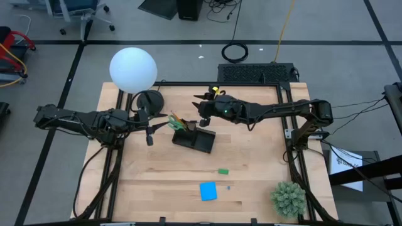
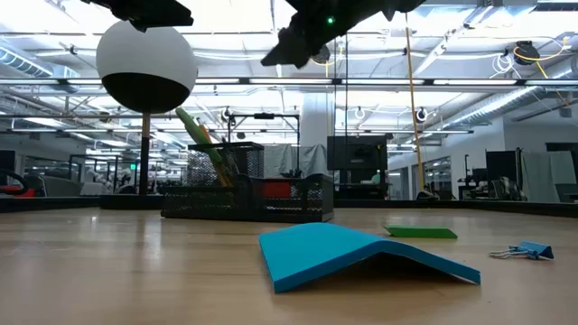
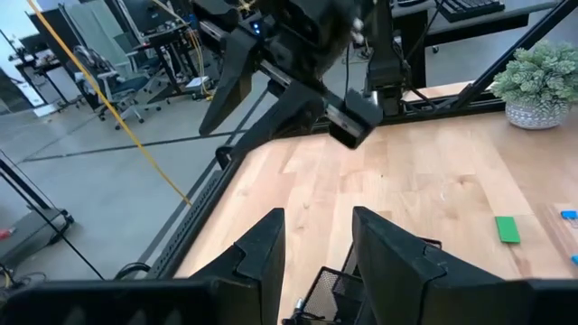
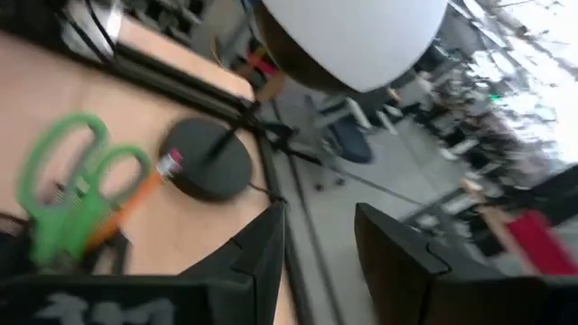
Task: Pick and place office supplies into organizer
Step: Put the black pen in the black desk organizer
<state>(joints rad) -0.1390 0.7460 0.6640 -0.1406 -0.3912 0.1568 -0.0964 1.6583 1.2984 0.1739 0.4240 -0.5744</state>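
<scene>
While organizer [image 1: 195,139] holds green scissors [image 4: 68,181], pencils | both jaws parted, empty | pen compartment contents partly hidden | pad [image 1: 208,191], eraser [image 1: 223,171] on bench [image 1: 251,176]

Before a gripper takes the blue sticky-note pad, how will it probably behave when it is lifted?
The blue sticky-note pad lies arched like a tent in the low view, so it is probably thin, floppy and light. It may bend or slide on the wooden table if pushed rather than pinched at an edge.
</scene>
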